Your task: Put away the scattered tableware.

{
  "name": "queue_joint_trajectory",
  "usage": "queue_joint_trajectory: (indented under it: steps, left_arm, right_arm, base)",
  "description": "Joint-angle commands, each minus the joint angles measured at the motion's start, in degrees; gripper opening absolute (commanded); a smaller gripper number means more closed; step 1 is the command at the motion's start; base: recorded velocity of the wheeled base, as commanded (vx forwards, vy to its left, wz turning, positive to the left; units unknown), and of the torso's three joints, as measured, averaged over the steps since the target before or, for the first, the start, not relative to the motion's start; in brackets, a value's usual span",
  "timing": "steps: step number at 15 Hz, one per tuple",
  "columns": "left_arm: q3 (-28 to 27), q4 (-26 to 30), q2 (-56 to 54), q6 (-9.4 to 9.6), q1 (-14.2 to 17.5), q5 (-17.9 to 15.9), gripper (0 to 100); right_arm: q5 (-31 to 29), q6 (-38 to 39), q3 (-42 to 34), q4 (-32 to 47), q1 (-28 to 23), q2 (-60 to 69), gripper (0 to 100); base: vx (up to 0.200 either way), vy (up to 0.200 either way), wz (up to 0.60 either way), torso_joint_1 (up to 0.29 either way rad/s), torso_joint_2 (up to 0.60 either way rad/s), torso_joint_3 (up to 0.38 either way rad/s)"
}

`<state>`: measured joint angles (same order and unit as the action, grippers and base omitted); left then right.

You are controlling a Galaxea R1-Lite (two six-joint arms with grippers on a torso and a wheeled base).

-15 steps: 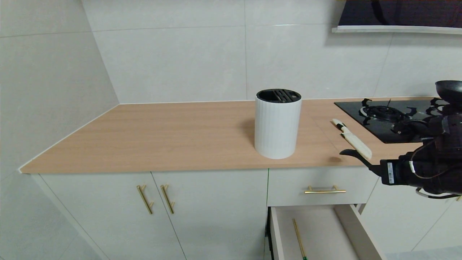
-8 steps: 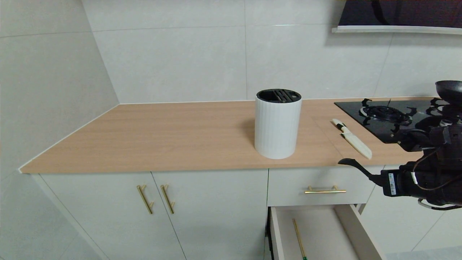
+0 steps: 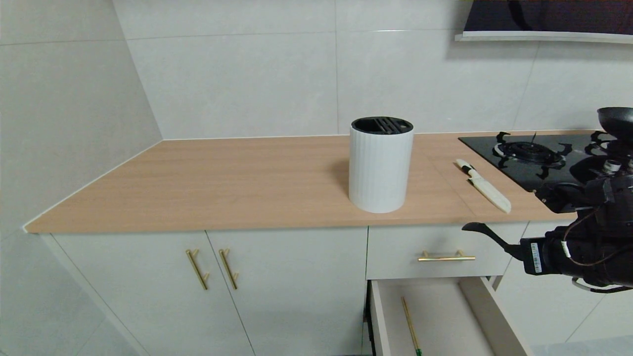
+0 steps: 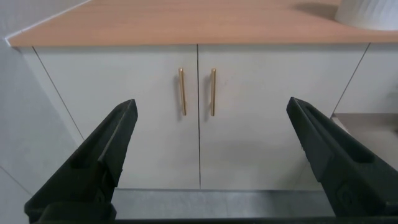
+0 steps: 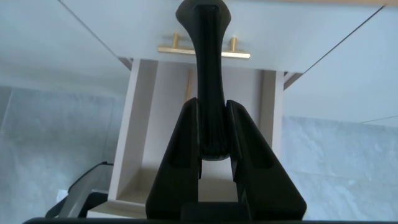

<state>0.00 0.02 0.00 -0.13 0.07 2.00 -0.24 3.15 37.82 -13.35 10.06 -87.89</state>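
Note:
My right gripper (image 3: 520, 248) hangs in front of the cabinet at the right, shut on a black utensil (image 3: 482, 230) whose curved end points left past the closed drawer's gold handle (image 3: 446, 257). In the right wrist view the right gripper (image 5: 212, 127) clamps the black utensil (image 5: 205, 37) above the open drawer (image 5: 127, 137). A white-bladed knife (image 3: 483, 185) lies on the wooden counter (image 3: 237, 183) to the right of a white ribbed holder (image 3: 381, 170) with a black slotted top. My left gripper (image 4: 211, 155) is open, facing two cabinet doors (image 4: 249, 124).
The lower drawer (image 3: 474, 306) is pulled out below the closed one, with a gold chopstick (image 3: 409, 326) inside. A black gas hob (image 3: 531, 155) and a dark pan (image 3: 615, 118) sit at the counter's right end. A tiled wall borders the counter behind and on the left.
My right gripper has barely moved with the black utensil, still by the counter's edge and the closed drawer's front. The head camera has tilted slightly.

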Motion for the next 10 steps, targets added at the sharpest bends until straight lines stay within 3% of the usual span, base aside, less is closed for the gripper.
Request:
queue_joint_trajectory:
  steps: [1, 7, 10]
  left_arm:
    - [0.0, 0.0, 0.1, 0.05, 0.0, 0.0, 100]
    - [0.0, 0.0, 0.1, -0.04, 0.0, 0.0, 100]
    - [0.0, 0.0, 0.1, 0.05, 0.0, 0.0, 100]
  right_arm:
    - [0.0, 0.0, -0.2, 0.0, 0.7, -0.3, 0]
    - [0.0, 0.0, -0.5, 0.0, 0.8, -0.4, 0]
    - [0.0, 0.0, -0.5, 0.0, 0.8, -0.9, 0]
  base:
    - [0.0, 0.0, 0.0, -0.188, 0.44, 0.256]
    - [0.0, 0.0, 0.0, -0.191, 0.46, 0.266]
    - [0.0, 0.0, 0.0, -0.054, 0.14, 0.079]
